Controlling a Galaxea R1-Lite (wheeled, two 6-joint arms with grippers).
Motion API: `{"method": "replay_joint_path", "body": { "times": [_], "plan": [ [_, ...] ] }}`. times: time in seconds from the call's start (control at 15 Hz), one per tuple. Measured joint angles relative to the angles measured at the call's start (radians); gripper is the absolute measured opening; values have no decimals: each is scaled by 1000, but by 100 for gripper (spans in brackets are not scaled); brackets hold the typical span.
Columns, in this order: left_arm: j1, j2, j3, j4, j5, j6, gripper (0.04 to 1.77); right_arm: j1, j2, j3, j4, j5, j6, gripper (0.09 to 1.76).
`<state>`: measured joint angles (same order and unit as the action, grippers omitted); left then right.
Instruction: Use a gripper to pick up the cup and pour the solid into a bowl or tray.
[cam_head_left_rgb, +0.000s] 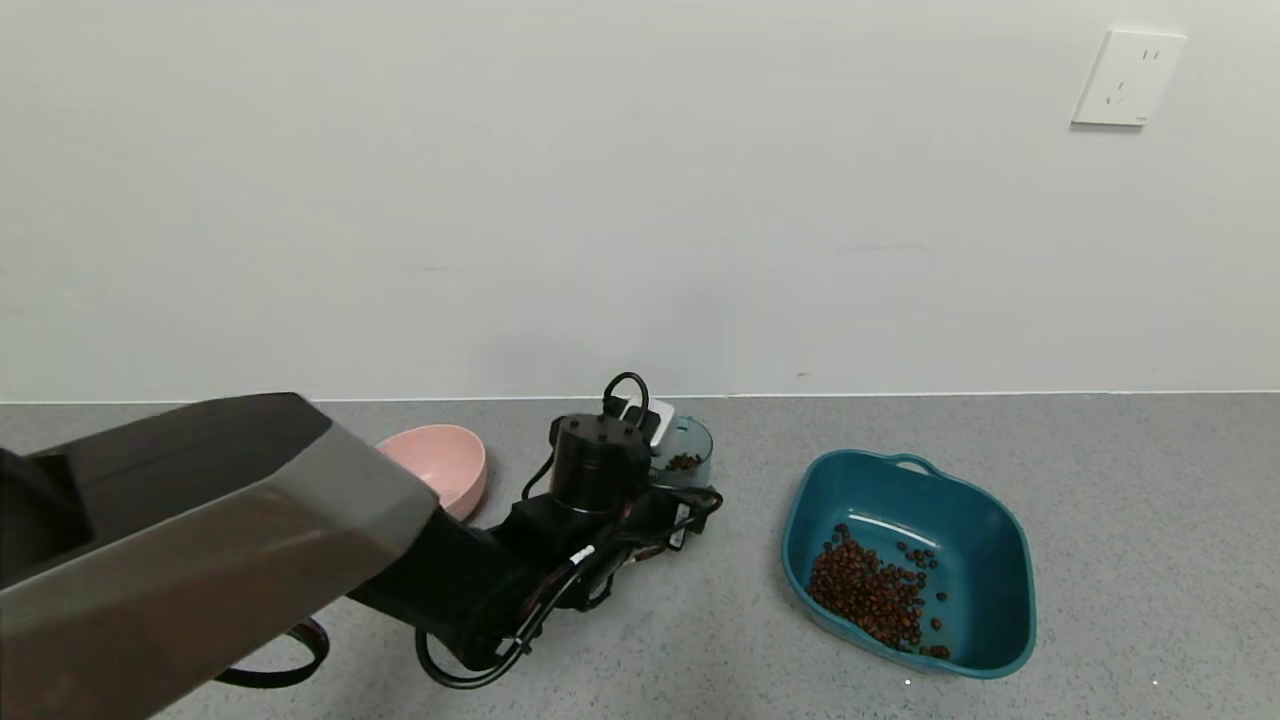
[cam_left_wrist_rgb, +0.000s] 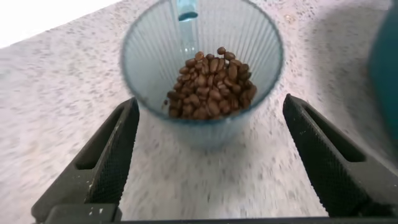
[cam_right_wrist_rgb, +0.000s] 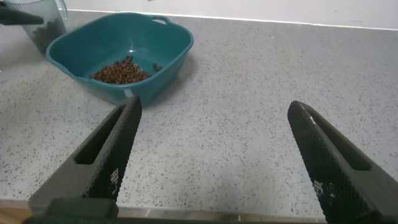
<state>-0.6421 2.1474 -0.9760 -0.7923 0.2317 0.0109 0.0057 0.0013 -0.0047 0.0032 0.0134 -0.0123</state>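
Left end effector (cam_left_wrist_rgb: 205, 143) wide around cup (cam_left_wrist_rgb: 202, 68).

The left pincer (cam_head_left_rgb: 668, 470) hides most of the cup (cam_head_left_rgb: 690, 450).

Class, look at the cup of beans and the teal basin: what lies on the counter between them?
Nothing: in the head view, only bare grey counter separates the cup from the teal basin. The open left gripper straddles the cup.
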Motion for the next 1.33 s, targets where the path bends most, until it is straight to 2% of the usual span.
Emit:
{"method": "replay_joint_path", "body": {
  "times": [0.33,0.67,1.0,1.2,1.33],
  "plan": [
    [4,-231,25,196,29,48,169,0,0,1,-3,0,3,171],
    [27,-470,1,399,48,114,170,0,0,3,-11,0,4,171],
    [59,-690,46,522,38,179,170,-1,0,5,-14,0,5,171],
    [85,-826,79,625,35,181,171,-1,0,5,-16,-4,8,171],
    [136,-914,99,680,33,186,171,-1,0,5,-16,-6,9,171]
  ]
}}
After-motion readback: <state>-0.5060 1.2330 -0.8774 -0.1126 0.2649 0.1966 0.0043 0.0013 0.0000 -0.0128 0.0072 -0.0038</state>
